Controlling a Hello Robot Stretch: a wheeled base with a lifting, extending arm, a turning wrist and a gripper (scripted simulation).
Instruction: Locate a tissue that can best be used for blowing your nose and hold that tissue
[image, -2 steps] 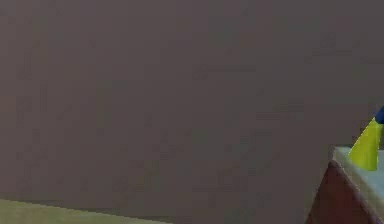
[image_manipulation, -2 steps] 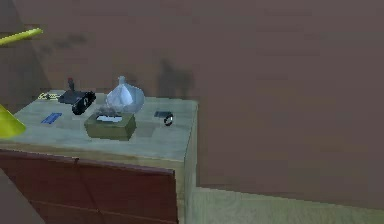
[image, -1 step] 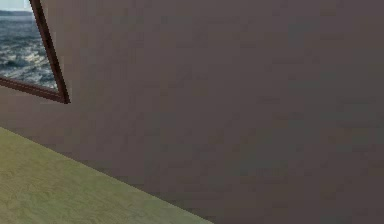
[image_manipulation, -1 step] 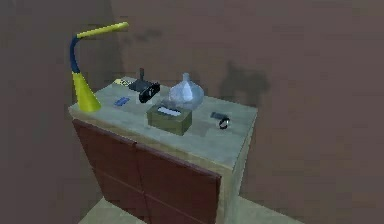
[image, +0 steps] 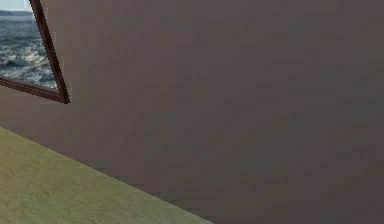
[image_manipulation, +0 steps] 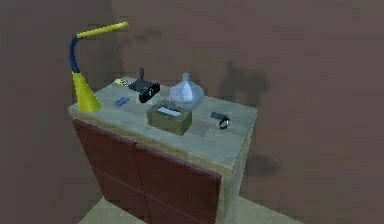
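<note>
At the bottom of the arm side view lies a strip of pale floor (image_manipulation: 110, 212), and on it stands a cabinet (image_manipulation: 150, 175) with reddish-brown doors and a light, greenish-beige top. Nearest the top's front edge, about midway along it, sits the tissue box (image_manipulation: 170, 118), a small olive-brown box with a paler patch at its top opening; it stands flat and apart from its neighbours. Just behind it stands a clear glass flask (image_manipulation: 186, 93) with a wide round body and a narrow neck. To the box's right, near the top's right end, lies a small dark item with a pale ring (image_manipulation: 221, 122), too small to name. Left of the box lies a small flat blue thing (image_manipulation: 121, 103), and beyond it a dark oblong like a remote (image_manipulation: 148, 91). At the left end rises a desk lamp (image_manipulation: 85, 70) with a yellow cone base, a blue bent neck and a yellow head reaching to the right. A brown wall (image_manipulation: 300, 80) backs the cabinet.

Ahead, in the forward view, yellow-green floor (image: 60, 190) meets the same brown wall (image: 230, 90), where a dark-framed picture of the sea (image: 25, 50) hangs at the upper left.
</note>
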